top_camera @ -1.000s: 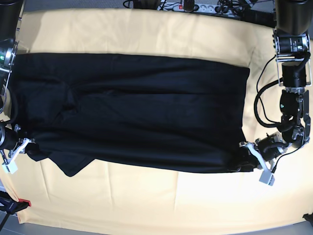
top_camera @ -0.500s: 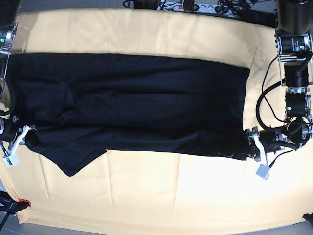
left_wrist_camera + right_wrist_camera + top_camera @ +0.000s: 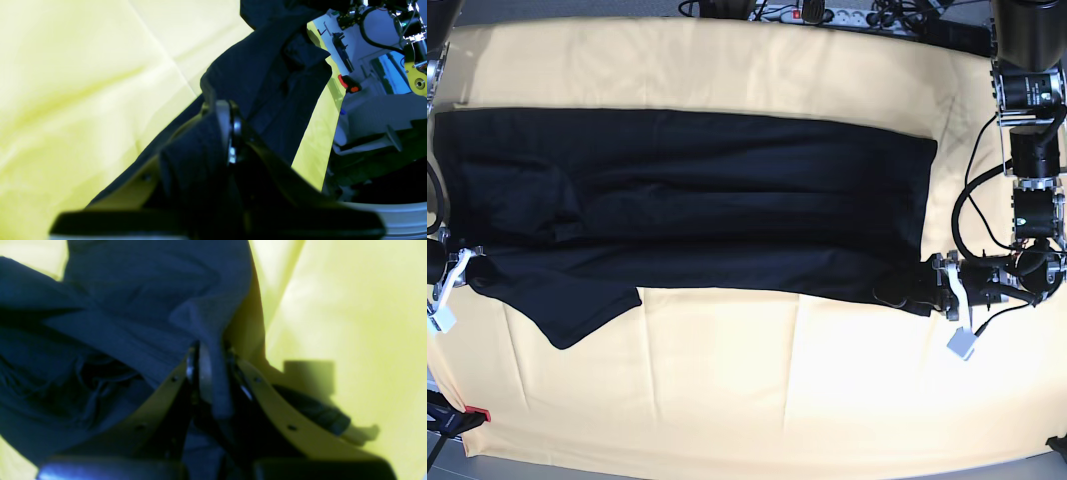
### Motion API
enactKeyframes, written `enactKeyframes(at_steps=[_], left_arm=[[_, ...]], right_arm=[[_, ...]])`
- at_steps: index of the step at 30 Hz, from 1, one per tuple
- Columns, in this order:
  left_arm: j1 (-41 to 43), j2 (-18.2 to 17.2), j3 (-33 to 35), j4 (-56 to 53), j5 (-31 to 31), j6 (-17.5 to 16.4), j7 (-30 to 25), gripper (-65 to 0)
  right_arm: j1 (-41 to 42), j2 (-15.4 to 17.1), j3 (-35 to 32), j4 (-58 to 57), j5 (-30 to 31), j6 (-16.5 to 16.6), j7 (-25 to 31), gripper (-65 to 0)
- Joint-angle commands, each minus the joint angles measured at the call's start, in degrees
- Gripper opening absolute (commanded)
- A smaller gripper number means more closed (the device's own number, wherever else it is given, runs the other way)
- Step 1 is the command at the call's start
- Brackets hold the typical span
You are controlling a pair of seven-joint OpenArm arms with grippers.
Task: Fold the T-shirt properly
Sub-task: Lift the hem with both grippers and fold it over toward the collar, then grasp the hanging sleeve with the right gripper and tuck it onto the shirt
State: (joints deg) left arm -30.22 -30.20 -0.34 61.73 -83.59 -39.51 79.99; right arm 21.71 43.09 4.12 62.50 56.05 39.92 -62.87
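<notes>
Both clamped: near long edge of the T-shirt (image 3: pixel 687 200), one corner each.
Long axis is running across the yellow cloth (image 3: pixel 747 400); left gripper (image 3: pixel 932 290) and right gripper (image 3: pixel 462 268) are pinching opposite ends, fabric body lying beyond them toward cloth's far edge.

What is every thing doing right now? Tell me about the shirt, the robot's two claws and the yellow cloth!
T-shirt: spread flat and long across the table, near edge pinched at both ends, one sleeve sticking out toward the front.
Left gripper: shut on the T-shirt's hem corner.
Right gripper: shut on the T-shirt's edge, fabric bunched between its fingers.
Yellow cloth: lying flat under the T-shirt, lightly creased.
</notes>
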Motion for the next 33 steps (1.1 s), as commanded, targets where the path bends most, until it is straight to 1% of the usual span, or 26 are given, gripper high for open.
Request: enactKeyframes(at_steps=[1, 2, 4, 7, 10, 14, 19, 22, 25, 30, 31, 32, 33], left_arm=[[-1.9, -1.2, -0.4, 0.9, -1.4, -0.5, 0.0, -65.0], [-1.9, -1.4, -0.4, 0.9, -1.4, -0.5, 0.0, -65.0], [-1.9, -1.7, -0.4, 0.9, -1.4, -0.2, 0.0, -65.0], [-1.9, -1.6, -0.4, 0.9, -1.4, 2.7, 0.0, -65.0], [-1.8, -1.4, -0.4, 0.9, -1.4, 4.5, 0.0, -65.0], [-1.5, -1.6, -0.4, 0.9, -1.4, 4.6, 0.0, -65.0], [0.8, -1.8, -0.4, 0.9, -1.4, 4.6, 0.0, -65.0], [3.0, -2.6, -0.4, 0.9, -1.4, 4.6, 0.0, -65.0], [4.7, -4.2, -0.4, 0.9, -1.4, 4.6, 0.0, -65.0], [5.3, -5.9, -0.4, 0.9, -1.4, 4.6, 0.0, -65.0], [5.3, -5.9, -0.4, 0.9, -1.4, 4.6, 0.0, -65.0], [5.3, -6.0, -0.4, 0.9, -1.4, 4.6, 0.0, -59.9], [5.3, -6.0, -0.4, 0.9, -1.4, 4.6, 0.0, -49.8]], right_arm=[[1.6, 1.9, 0.4, 0.9, 1.6, 0.1, -0.5, -65.0], [1.6, 2.0, 0.4, 0.9, 2.6, 0.1, -1.9, -65.0], [1.6, 2.1, 0.4, 0.9, 3.1, 0.1, -2.8, -65.0], [0.8, 2.2, 0.4, 0.9, 3.1, 0.1, -2.8, -65.0], [-0.6, 2.2, 0.4, 0.9, 2.2, 0.1, -2.8, -65.0], [-1.9, 2.3, 0.4, 0.9, 2.2, 0.1, -2.8, -65.0], [-1.7, 3.5, 0.4, 0.9, 2.3, 0.1, -2.8, -65.0], [-1.9, 3.7, 0.4, 0.9, 2.2, 0.1, -2.8, -65.0], [-1.9, 3.6, 0.4, 0.9, 2.3, 0.1, -2.8, -65.0], [-1.9, 3.6, 0.4, 0.9, 2.3, 0.1, -2.6, -65.0], [-1.9, 3.6, 0.4, 0.9, 2.3, 0.1, -2.5, -64.3], [-1.8, 3.6, 0.4, 0.9, 2.3, 0.1, -2.3, -57.8], [-1.5, 3.6, 0.4, 0.9, 2.3, 0.1, -2.3, -48.5]])
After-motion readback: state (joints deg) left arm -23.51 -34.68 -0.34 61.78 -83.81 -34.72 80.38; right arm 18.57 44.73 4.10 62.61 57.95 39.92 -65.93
